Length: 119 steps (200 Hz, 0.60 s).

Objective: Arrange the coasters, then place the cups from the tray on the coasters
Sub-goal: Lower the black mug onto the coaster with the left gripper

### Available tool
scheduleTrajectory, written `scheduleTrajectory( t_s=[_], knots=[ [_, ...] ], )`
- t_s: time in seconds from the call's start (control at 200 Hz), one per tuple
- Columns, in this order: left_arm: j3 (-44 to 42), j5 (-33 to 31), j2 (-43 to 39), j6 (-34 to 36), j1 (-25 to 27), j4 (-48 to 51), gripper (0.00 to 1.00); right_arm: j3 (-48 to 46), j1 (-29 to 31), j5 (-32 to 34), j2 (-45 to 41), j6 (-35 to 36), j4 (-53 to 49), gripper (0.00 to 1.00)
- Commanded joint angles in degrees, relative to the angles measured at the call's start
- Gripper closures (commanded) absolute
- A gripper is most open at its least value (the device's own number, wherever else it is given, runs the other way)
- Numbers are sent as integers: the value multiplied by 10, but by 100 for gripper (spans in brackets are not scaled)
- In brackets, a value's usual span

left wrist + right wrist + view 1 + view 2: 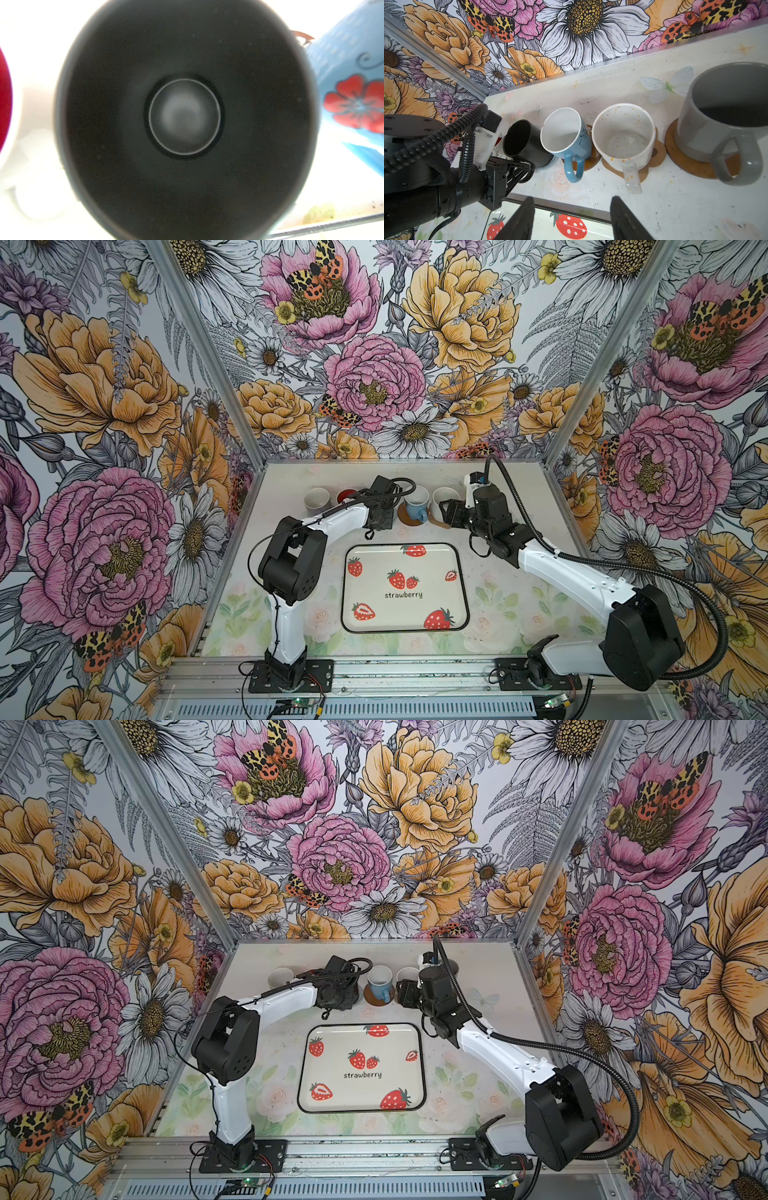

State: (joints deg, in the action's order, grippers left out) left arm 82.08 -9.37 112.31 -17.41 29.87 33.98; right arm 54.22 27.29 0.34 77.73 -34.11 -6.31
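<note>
black mug (527, 143) over the grey coaster (552, 163)
left pincer (519, 166) nearly closed, looks clamped on the mug, coaster just beneath it. right pincer (573, 218) half open, empty.

Six cups (623, 133) in all, four coasters (695, 166) visible under them, one strawberry tray (432, 593), and two robot arms (573, 572).

Glossy grey mug (695, 133), matt brown coaster (691, 168)

You're looking at a cream-white rounded tray (442, 593) showing red strawberries, and a light blue ceramic mug (340, 62) wearing red flowers.
</note>
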Motion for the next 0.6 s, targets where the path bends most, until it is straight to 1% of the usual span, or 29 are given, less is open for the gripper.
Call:
scheduleTrajectory(
  t_s=[0.0,0.22,0.47,0.59],
  knots=[
    [17,-13,0,-5,2,-46,100,13,-3,-3,2,-5,14,40],
    [19,-11,0,-8,3,-45,100,13,-3,-5,0,-5,14,40],
    [21,-2,2,-10,3,-45,79,13,-4,-7,0,-6,14,40],
    [21,-1,2,-11,4,-45,73,12,-3,-7,-1,-6,14,40]
  ],
)
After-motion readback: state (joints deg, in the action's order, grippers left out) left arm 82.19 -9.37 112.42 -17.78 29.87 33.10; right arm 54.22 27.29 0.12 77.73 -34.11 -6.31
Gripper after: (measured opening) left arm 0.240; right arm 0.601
